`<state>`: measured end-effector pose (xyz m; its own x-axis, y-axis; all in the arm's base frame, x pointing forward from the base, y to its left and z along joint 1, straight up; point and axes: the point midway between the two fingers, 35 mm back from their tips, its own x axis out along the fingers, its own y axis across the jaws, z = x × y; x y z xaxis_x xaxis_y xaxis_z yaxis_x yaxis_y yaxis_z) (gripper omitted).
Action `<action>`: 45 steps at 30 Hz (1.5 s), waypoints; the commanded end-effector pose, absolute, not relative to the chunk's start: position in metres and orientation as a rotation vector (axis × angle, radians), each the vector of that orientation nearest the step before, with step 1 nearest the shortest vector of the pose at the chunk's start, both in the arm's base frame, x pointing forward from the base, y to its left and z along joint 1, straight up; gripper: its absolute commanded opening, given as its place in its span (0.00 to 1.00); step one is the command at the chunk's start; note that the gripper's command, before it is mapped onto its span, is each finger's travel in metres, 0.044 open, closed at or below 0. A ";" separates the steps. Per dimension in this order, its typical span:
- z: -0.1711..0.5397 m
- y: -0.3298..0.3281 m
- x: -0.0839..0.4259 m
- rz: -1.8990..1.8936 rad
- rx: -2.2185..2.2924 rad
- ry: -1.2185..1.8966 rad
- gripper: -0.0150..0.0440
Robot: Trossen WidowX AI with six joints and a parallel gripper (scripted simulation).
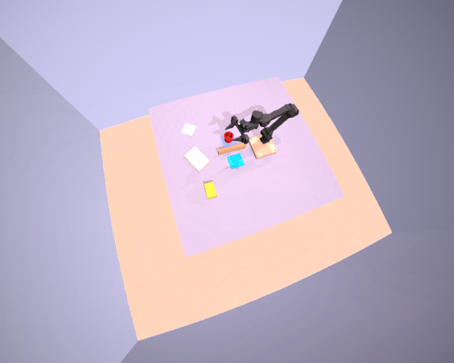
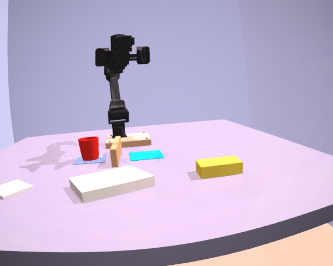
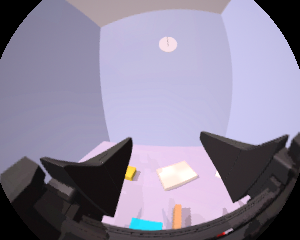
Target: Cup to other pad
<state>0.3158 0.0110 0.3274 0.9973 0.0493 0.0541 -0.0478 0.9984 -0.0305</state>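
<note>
Pale lilac tabletop (image 2: 247, 183) with a dark edge, set on a peach floor (image 1: 258, 273); grey-lavender walls all round, and the wrist view picks up a small round fixture (image 3: 168, 43) on the far wall. The arm stands on a wooden base plate (image 2: 135, 139) near the back of the tabletop, upper links raised high. Red cup (image 2: 88, 148) sits upright on the light blue pad (image 2: 99, 159), long axis vertical, mouth up, slightly wider at the rim than at the base; marbles can't be made out from the exterior view, and the top view shows only dark specks inside the rim. A wooden block (image 2: 115, 151) stands on edge just beside the cup, between the light blue pad and the cyan pad (image 2: 146, 155). Cyan pad lies flat, bare. In front: large white slab (image 2: 111, 182), small white slab (image 2: 11, 188) off to the left, yellow block (image 2: 219, 166) to the right, all well apart from the cup. Hand (image 3: 166, 170) is wide open, nothing between its fingers; the wrist view looks out across the tabletop to the far wall, only a red sliver of the cup at its bottom edge. In the top view the hand (image 1: 237, 131) looks near the cup, one fingertip either side of it, but it is raised high, well clear of the cup; the exterior view shows the cup standing free.
</note>
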 end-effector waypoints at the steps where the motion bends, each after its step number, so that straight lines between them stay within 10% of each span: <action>1: 0.324 0.009 0.318 0.043 -0.042 -0.038 0.89; 10: 0.196 -0.068 0.332 0.040 -0.507 0.740 0.50; 23: 0.116 -0.110 0.241 0.636 -0.690 1.433 0.50; 45: 0.108 -0.110 0.243 0.661 -0.688 1.445 0.50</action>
